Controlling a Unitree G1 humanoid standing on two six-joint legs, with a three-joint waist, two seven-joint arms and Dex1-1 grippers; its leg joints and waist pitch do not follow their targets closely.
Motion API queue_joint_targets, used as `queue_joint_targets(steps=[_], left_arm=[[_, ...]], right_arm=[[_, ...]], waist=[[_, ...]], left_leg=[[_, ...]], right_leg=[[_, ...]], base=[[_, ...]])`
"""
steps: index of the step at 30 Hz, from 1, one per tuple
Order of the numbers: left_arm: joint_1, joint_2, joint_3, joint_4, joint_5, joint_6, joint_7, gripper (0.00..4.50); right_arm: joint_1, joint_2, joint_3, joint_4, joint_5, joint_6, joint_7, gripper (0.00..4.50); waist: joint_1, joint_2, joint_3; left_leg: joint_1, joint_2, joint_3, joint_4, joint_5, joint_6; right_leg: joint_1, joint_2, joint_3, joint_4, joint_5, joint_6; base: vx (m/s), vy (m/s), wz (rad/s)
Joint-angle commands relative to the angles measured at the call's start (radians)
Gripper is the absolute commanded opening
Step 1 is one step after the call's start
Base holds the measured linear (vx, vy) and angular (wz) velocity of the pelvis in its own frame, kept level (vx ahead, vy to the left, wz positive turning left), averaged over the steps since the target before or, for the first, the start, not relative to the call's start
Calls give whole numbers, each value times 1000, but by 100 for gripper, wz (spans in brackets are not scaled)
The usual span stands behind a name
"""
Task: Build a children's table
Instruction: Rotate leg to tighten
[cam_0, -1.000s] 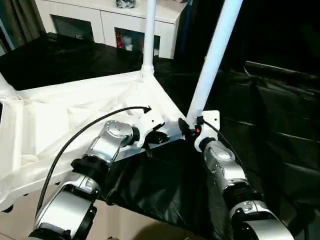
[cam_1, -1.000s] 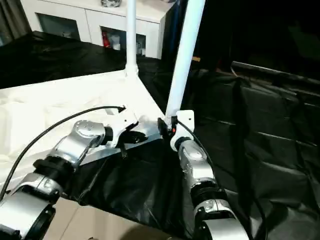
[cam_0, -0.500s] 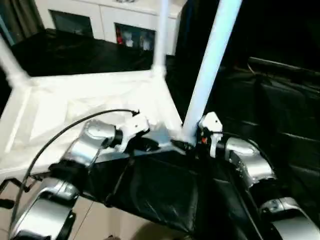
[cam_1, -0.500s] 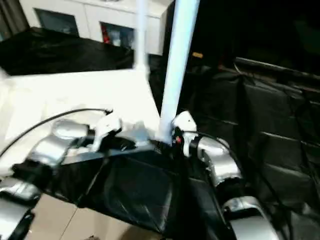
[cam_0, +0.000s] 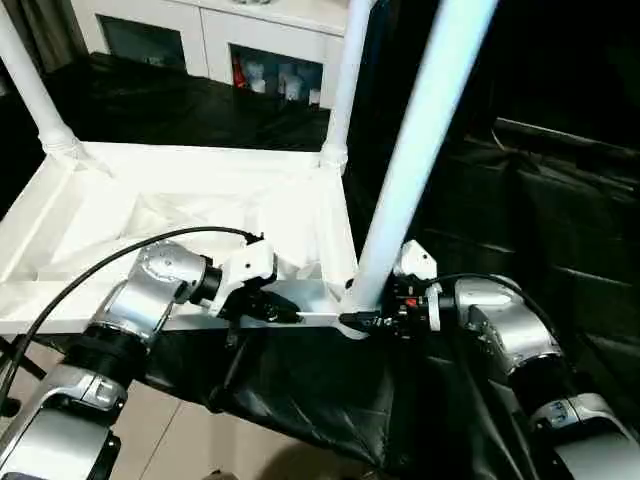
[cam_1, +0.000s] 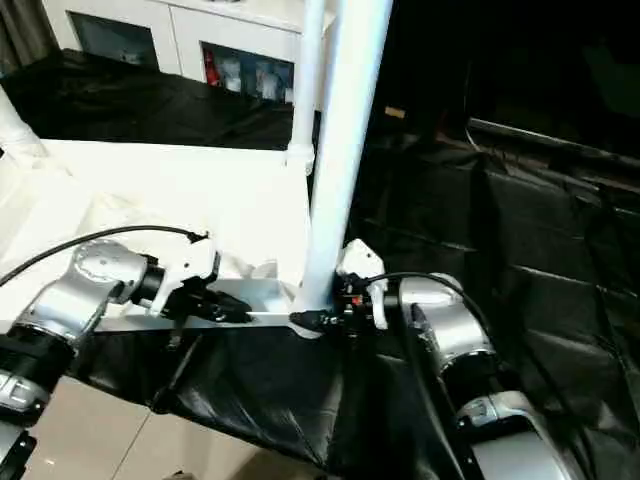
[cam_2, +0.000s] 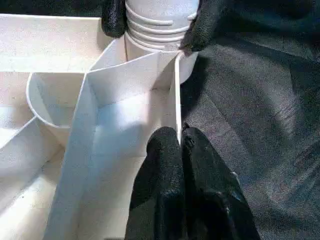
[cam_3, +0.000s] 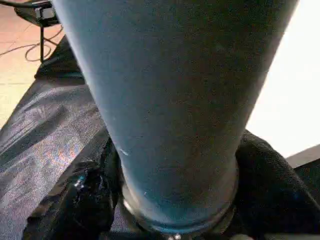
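Tabletop (cam_0: 200, 215) lies underside up on the black-draped counter (cam_0: 560, 230), ribs and corner sockets facing up. Three legs seen standing in sockets: two at the far corners (cam_0: 340, 90) (cam_0: 35, 95), one at the near corner by the right pincer.

Left pincer (cam_2: 180, 142): fingers pressed together, pinching the thin upright rim wall of the tabletop just short of the near corner. Grip looks like a steadying hold, not a lift.

Right pincer (cam_0: 362, 321): set around the base of the near leg (cam_0: 420, 150), one finger (cam_2: 206, 22) either side of the ribbed collar where the tube enters the socket (cam_2: 165, 60). Fingers spread to roughly the tube's width; cannot tell whether they actually press on it or just bracket it.

Key relation: the leg's long axis rises nearly vertical straight out of the right pincer, leaning slightly away at the top. The socket sits directly between the two pincers, right one on it, left one just beside along the rim. Right arm is the one placed to seat or twist the leg; judged step: leg going home in the near corner, with left bracing.
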Motion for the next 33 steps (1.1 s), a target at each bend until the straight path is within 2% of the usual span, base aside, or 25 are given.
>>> queue_joint_targets(steps=[1, 2, 4, 5, 6, 7, 8, 9, 10, 12, 13, 16, 17, 19, 21, 22, 23, 24, 25, 28, 29, 30, 31, 32, 33], left_arm=[[-16, -39, -30, 15, 29, 24, 48, 0], [-19, -49, -31, 26, 36, 30, 70, 0], [-28, -70, -43, 51, 65, 44, 124, 0], [-31, -84, -50, 62, 77, 57, 149, 0], [-35, -98, -54, 72, 86, 73, 171, 0], [-35, -98, -54, 72, 86, 73, 171, 0], [-40, -138, -55, 89, 93, 95, 222, 0], [-46, -178, -53, 102, 95, 118, 272, 0], [-49, -197, -51, 109, 97, 128, 296, 0], [-61, -235, -44, 127, 97, 149, 344, 0], [-68, -252, -40, 140, 99, 151, 373, 0], [-88, -291, -23, 163, 104, 165, 442, 0], [-97, -304, -13, 171, 104, 169, 462, 0], [-100, -307, -9, 172, 103, 168, 466, 0], [-100, -299, -6, 168, 105, 159, 458, 0], [-99, -296, -6, 166, 107, 153, 454, 0], [-93, -273, -10, 153, 109, 129, 420, 0], [-93, -273, -10, 153, 109, 129, 420, 0], [-87, -247, -19, 143, 113, 105, 385, 0], [-76, -206, -30, 129, 108, 66, 322, 0], [-70, -182, -30, 116, 95, 47, 275, 0], [-69, -178, -30, 114, 92, 44, 266, 0], [-67, -166, -28, 109, 84, 39, 244, 0], [-67, -157, -25, 104, 78, 39, 224, 0], [-66, -144, -24, 97, 71, 38, 197, 0]], right_arm=[[28, 50, -29, -15, 42, 54, -103, 278], [33, 63, -40, -13, 44, 52, -139, 276], [38, 99, -68, 4, 38, 44, -247, 276], [38, 118, -82, 19, 33, 36, -304, 275], [35, 135, -97, 35, 29, 31, -355, 275], [35, 135, -97, 35, 29, 31, -355, 275], [26, 174, -128, 72, 26, 20, -463, 275], [14, 212, -153, 105, 26, 13, -556, 274], [7, 231, -165, 120, 26, 12, -600, 274], [-9, 269, -181, 147, 22, -5, -684, 274], [-18, 290, -188, 156, 13, -3, -740, 274], [-37, 346, -194, 163, -3, -20, -841, 274], [-42, 367, -190, 162, -10, -42, -862, 309], [-42, 373, -185, 159, -12, -51, -859, 344], [-38, 368, -176, 147, -15, -52, -829, 353], [-37, 365, -176, 145, -15, -53, -821, 353], [-33, 332, -171, 132, -21, -58, -777, 378], [-33, 332, -171, 132, -21, -58, -777, 378], [-30, 288, -161, 122, -36, -62, -737, 393], [-26, 222, -154, 117, -27, -73, -620, 398], [-25, 180, -147, 111, -16, -74, -535, 398], [-25, 172, -145, 110, -14, -74, -520, 398], [-26, 151, -139, 108, -11, -75, -474, 398], [-28, 133, -133, 108, -9, -75, -436, 398], [-29, 112, -123, 104, -7, -72, -388, 398]], waist=[[6, 17, -58], [3, 15, -56], [2, 14, -55], [2, 16, -53], [0, 13, -52], [0, 13, -52], [-2, 15, -52], [-3, 19, -50], [-4, 14, -49], [-7, 18, -50], [-9, 16, -51], [-9, 13, -53], [-8, 16, -55], [-8, 14, -55], [-7, 21, -56], [-8, 18, -56], [-7, 21, -58], [-9, 19, -59], [-8, 19, -60], [-10, 20, -62], [-9, 19, -66], [-8, 19, -67], [-8, 19, -67], [-7, 28, -67], [-6, 25, -67]], left_leg=[[-5, 14, 6, -62, -111, 45], [-7, 13, 5, -63, -125, 37], [-1, 11, 5, -65, -161, 23], [2, 11, 4, -66, -178, 12], [0, 10, 2, -68, -192, 5], [0, 10, 2, -68, -192, 5], [-2, 10, 0, -68, -199, 0], [1, 11, 0, -70, -208, -8], [4, 9, -1, -70, -229, -12], [2, 8, -5, -73, -243, -16], [1, 8, -5, -73, -243, -17], [4, 7, -5, -73, -250, -13], [4, 6, -4, -72, -249, -10], [3, 6, -3, -72, -246, -6], [0, 7, -3, -73, -231, 2], [-2, 7, -2, -73, -228, 4], [-3, 7, -2, -73, -218, 6], [-5, 7, -1, -71, -211, 11], [-6, 7, -2, -71, -201, 13], [-8, 7, 0, -68, -173, 28], [-10, 8, 2, -63, -140, 46], [-11, 8, 2, -61, -125, 52], [-11, 8, 2, -61, -125, 52], [-10, 9, 4, -59, -99, 65], [-10, 9, 5, -59, -91, 70]], right_leg=[[60, -73, 52, -63, -139, -211], [58, -75, 52, -66, -161, -207], [55, -76, 52, -76, -238, -190], [50, -76, 53, -81, -286, -176], [51, -77, 52, -86, -333, -161], [51, -77, 52, -86, -333, -161], [51, -79, 52, -89, -368, -143], [46, -79, 53, -92, -375, -142], [45, -77, 50, -96, -405, -135], [47, -79, 49, -99, -437, -120], [46, -79, 49, -99, -437, -117], [44, -75, 50, -99, -417, -110], [43, -75, 50, -97, -395, -114], [43, -74, 51, -97, -377, -116], [46, -73, 52, -92, -326, -130], [48, -72, 52, -91, -313, -133], [50, -72, 52, -87, -287, -142], [54, -72, 53, -85, -264, -150], [55, -72, 53, -83, -248, -154], [59, -74, 52, -78, -196, -176], [64, -72, 52, -69, -126, -199], [66, -72, 52, -66, -95, -208], [66, -72, 52, -66, -95, -208], [65, -70, 52, -58, -19, -237], [67, -71, 51, -55, -1, -250]], base=[[0, 0, 0], [0, 0, 0], [0, 0, 0], [0, 0, 0], [0, 0, 0], [0, 0, 0], [0, 0, 0], [0, 0, 0], [0, 0, 0], [0, 0, 0], [0, 0, 0], [0, 0, 0], [0, 0, 0], [0, 0, 0], [0, 0, 0], [0, 0, 0], [0, 0, 0], [0, 0, 0], [0, 0, 0], [0, 0, 0], [0, 0, 0], [0, 0, 0], [0, 0, 0], [0, 0, 0], [0, 0, 0]])
